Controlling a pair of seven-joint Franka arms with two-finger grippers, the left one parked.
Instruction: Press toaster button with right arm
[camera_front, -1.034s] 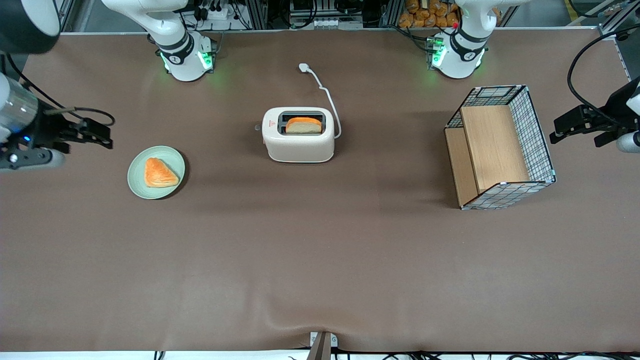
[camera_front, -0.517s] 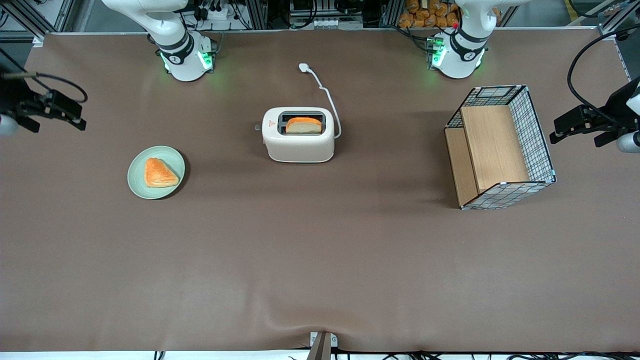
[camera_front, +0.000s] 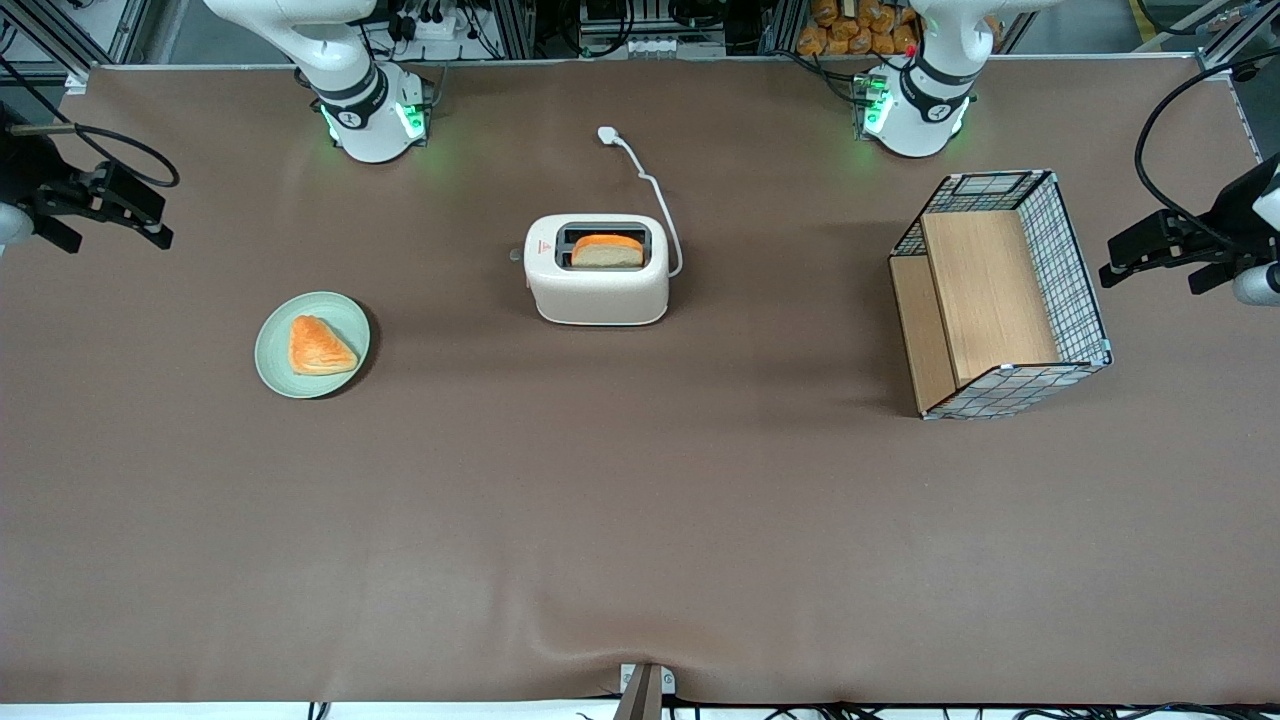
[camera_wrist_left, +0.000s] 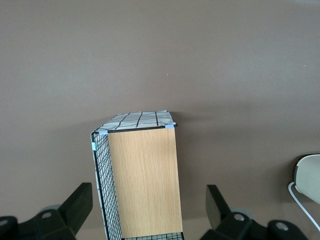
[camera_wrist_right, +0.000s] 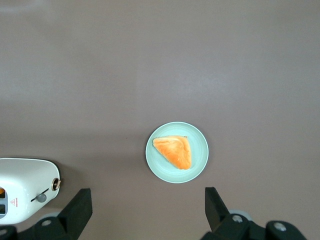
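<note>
The cream-white toaster (camera_front: 600, 290) stands mid-table with a slice of bread (camera_front: 607, 250) in its dark top slot. The small grey toaster button (camera_front: 515, 254) sticks out of the narrow end that faces the working arm's end of the table. My right arm's gripper (camera_front: 155, 222) hangs high over that end of the table, far from the toaster and touching nothing. In the right wrist view the gripper (camera_wrist_right: 147, 210) is open, with bare table between its fingers. That view also catches the toaster (camera_wrist_right: 25, 187) and its button (camera_wrist_right: 41, 198).
A pale green plate (camera_front: 275, 350) with an orange pastry (camera_front: 320, 345) lies between the gripper and the toaster, nearer the front camera than both. The white cord and plug (camera_front: 607, 132) run off the toaster. A wire-and-wood basket (camera_front: 1000, 295) stands toward the parked arm's end.
Over the last second the gripper rose and drew away from the front camera, toward the working arm's table end. In the last half second it barely shifted. The toaster and plate stayed put.
</note>
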